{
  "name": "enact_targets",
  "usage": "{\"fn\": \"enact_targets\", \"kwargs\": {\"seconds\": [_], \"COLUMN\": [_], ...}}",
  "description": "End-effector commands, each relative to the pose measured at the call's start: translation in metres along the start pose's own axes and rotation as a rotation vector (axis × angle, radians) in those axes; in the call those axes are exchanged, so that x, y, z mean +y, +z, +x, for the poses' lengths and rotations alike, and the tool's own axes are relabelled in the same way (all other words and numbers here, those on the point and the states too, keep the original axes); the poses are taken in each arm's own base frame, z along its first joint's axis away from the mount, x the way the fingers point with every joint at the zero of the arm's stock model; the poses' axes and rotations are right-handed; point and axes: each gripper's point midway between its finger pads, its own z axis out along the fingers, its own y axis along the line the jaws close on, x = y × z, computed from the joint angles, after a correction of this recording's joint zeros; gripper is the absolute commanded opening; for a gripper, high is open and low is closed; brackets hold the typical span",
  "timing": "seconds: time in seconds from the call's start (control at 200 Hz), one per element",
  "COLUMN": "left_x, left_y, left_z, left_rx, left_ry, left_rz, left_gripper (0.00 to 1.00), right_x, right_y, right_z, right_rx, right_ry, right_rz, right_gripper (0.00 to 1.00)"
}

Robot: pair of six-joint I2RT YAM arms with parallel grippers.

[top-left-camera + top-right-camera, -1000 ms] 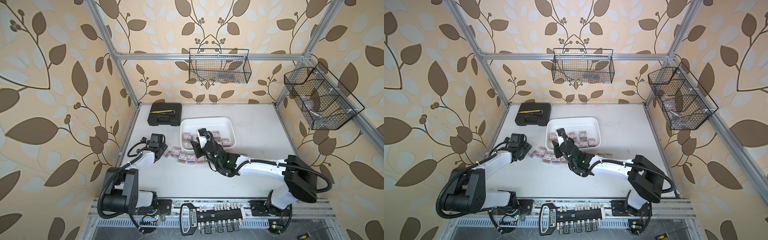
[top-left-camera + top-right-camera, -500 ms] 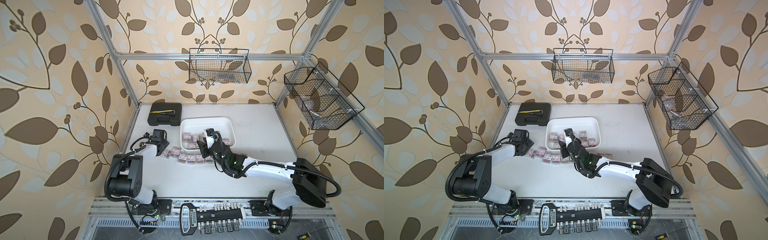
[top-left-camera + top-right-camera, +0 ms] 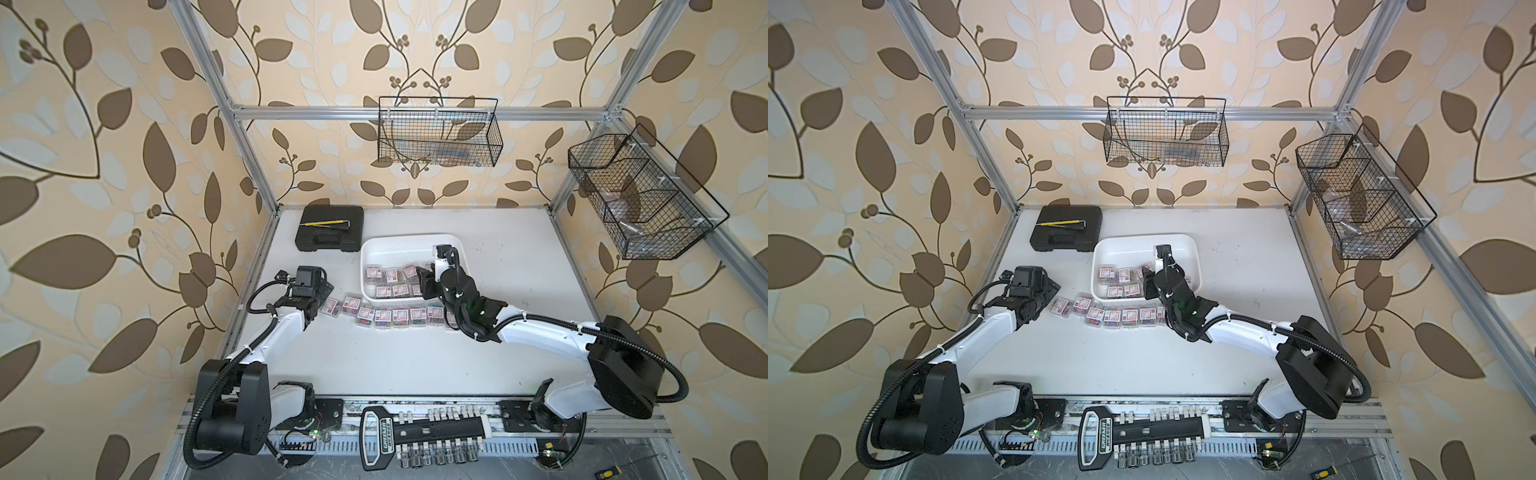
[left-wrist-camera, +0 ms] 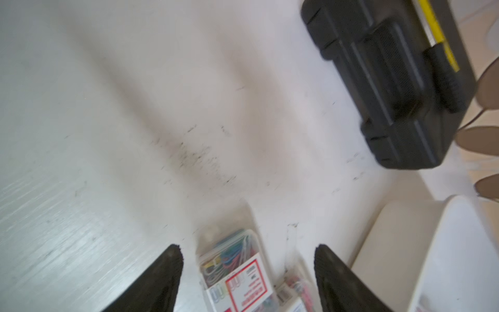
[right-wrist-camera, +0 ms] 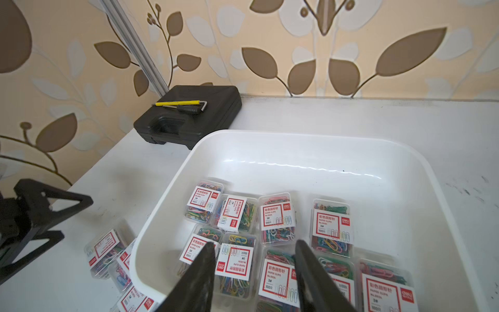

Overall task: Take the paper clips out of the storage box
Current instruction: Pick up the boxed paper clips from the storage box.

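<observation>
The storage box (image 3: pixel 409 239) (image 3: pixel 1142 239) is a shallow white tray at mid-table. Several clear boxes of paper clips (image 3: pixel 392 274) (image 5: pixel 276 218) lie in its near half. Several more stand in a row (image 3: pixel 384 316) (image 3: pixel 1129 316) on the table in front of it. My left gripper (image 3: pixel 323 305) (image 4: pixel 248 248) is open at the row's left end. One clip box (image 4: pixel 235 264) lies flat on the table between its fingers, clear of both. My right gripper (image 3: pixel 424 284) (image 5: pixel 254 243) hangs open over the tray's near boxes, well above them and holding none.
A black hard case (image 3: pixel 329 228) with a yellow tool on top lies at the back left, close to the tray. Black wire baskets hang on the back wall (image 3: pixel 438 133) and the right wall (image 3: pixel 636 195). A socket rack (image 3: pixel 419 432) lies along the front rail.
My left jaws have spread wide, and the box at the row's left end now lies free. My right jaws have parted a little and shifted slightly right over the tray.
</observation>
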Motion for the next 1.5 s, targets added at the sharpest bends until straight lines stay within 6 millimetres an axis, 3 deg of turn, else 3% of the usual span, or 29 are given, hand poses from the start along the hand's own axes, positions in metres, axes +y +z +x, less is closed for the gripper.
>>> {"fn": "enact_targets", "kwargs": {"seconds": [0.0, 0.27, 0.485, 0.665, 0.69, 1.05, 1.495], "left_x": [-0.006, -0.015, -0.031, -0.047, -0.043, -0.062, -0.074], "left_y": [0.004, 0.019, 0.034, 0.035, 0.042, 0.047, 0.056], "left_z": [0.011, 0.017, 0.021, 0.011, 0.015, 0.009, 0.022], "left_rx": [0.048, 0.080, 0.122, 0.106, 0.121, 0.148, 0.240], "left_ry": [-0.027, -0.043, -0.043, -0.024, -0.016, 0.098, 0.231], "left_rz": [0.052, 0.070, 0.097, 0.115, 0.092, 0.089, 0.111], "left_gripper": [0.83, 0.93, 0.93, 0.93, 0.93, 0.94, 0.90], "right_x": [-0.011, -0.017, -0.025, -0.035, -0.036, -0.050, -0.070], "right_y": [-0.004, -0.007, -0.003, 0.002, 0.003, 0.014, 0.028], "right_z": [0.001, 0.002, 0.006, 0.010, 0.010, 0.019, 0.029], "right_rx": [0.002, 0.000, 0.012, 0.031, 0.033, 0.071, 0.126], "right_ry": [0.016, 0.020, 0.020, 0.036, 0.037, 0.048, 0.090], "right_rz": [0.025, 0.036, 0.060, 0.084, 0.086, 0.145, 0.275], "right_gripper": [0.51, 0.53, 0.53, 0.54, 0.54, 0.58, 0.59]}}
